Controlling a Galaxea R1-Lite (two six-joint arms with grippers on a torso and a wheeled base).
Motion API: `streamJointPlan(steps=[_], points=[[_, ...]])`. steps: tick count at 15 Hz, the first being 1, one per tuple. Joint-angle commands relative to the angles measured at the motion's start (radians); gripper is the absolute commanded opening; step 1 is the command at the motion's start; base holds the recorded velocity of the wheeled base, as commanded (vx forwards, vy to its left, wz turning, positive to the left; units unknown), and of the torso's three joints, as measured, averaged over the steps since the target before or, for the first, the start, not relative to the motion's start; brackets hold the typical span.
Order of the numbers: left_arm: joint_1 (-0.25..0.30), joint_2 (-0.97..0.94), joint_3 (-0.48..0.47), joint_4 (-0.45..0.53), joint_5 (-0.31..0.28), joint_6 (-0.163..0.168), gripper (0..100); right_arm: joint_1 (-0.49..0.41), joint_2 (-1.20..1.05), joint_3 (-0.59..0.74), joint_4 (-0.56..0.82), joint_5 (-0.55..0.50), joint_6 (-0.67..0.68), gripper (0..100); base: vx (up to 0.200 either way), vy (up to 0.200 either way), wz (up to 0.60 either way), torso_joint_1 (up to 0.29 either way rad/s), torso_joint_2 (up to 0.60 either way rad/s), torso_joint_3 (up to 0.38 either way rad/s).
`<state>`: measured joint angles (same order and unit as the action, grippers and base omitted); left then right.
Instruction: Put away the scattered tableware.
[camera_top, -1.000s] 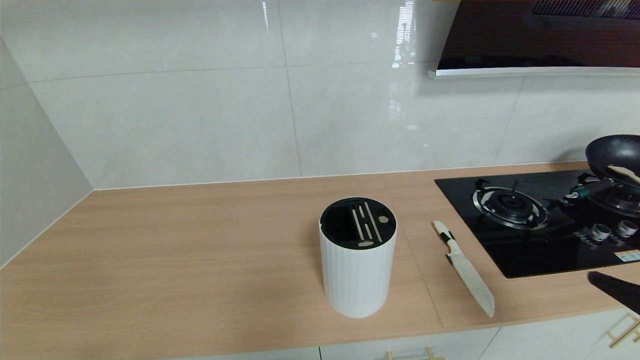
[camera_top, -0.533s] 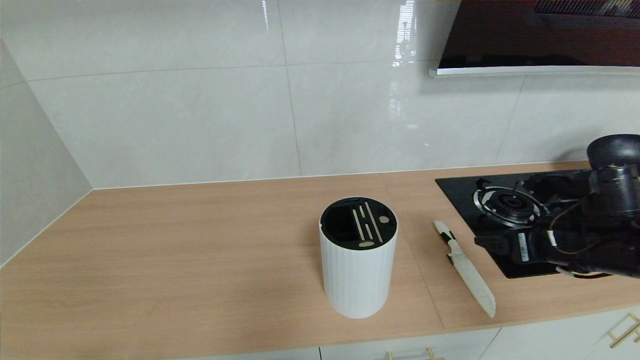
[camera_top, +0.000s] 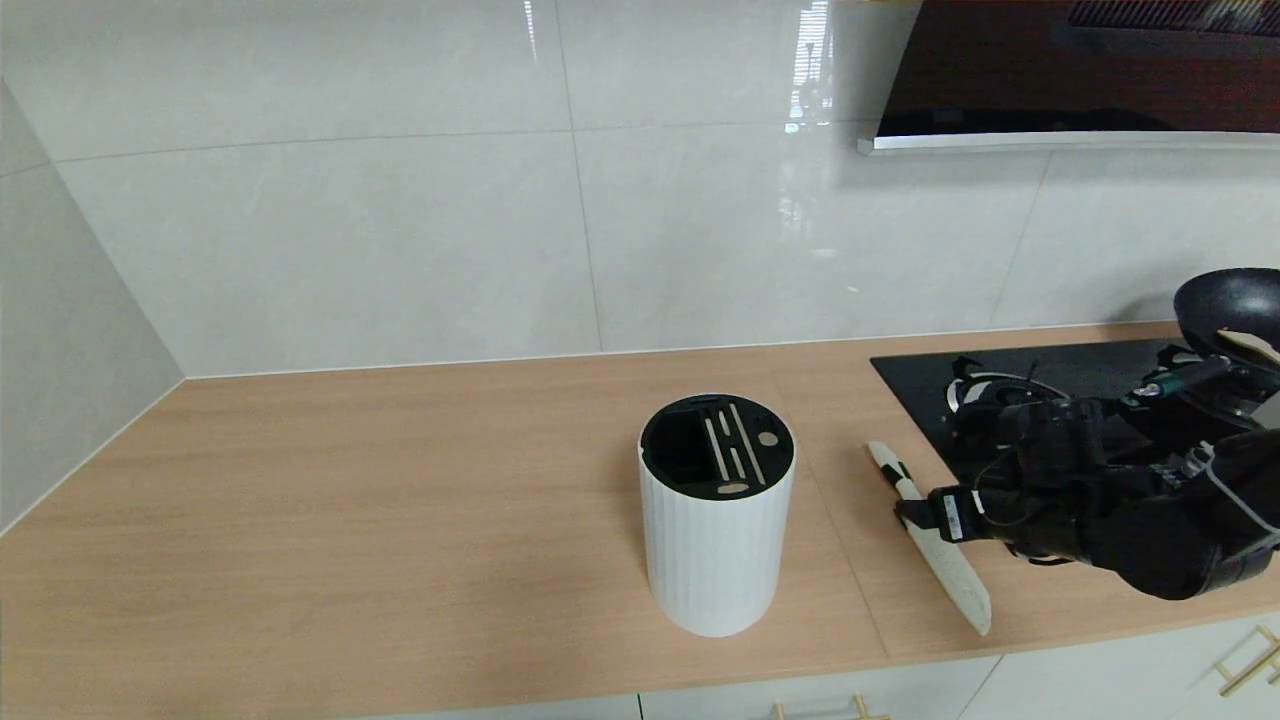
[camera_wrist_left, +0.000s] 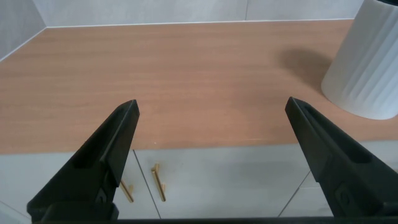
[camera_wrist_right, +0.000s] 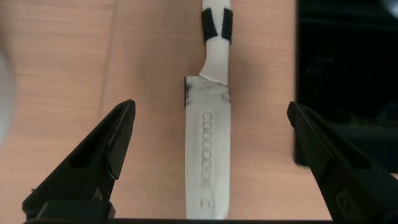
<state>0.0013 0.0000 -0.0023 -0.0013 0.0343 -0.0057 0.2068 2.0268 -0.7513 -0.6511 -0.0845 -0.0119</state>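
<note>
Countertop: knife beside hob (holder nearby)

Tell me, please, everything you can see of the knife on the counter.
The knife lies flat on the wooden counter, beside the black hob. Its blade is pale and speckled with a row of oval dimples; the handle is white with a black band. The open right gripper hangs over it, fingers astride.
</note>
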Motion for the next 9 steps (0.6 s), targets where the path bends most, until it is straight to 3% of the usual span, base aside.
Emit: streamJointPlan(steps=[1, 9], points=[[0.0, 0.002, 0.001, 0.0, -0.001, 0.0, 100, -0.001, 0.089, -0.003, -0.033, 0.0, 0.0, 100, 0.0, 0.0, 0.0, 0.0, 0.0, 0.0], [0.0, 0.002, -0.001, 0.0, -0.001, 0.0, 100, -0.018, 0.159, -0.043, -0.076, 0.0, -0.002, 100, 0.0, 0.0, 0.0, 0.0, 0.0, 0.0]])
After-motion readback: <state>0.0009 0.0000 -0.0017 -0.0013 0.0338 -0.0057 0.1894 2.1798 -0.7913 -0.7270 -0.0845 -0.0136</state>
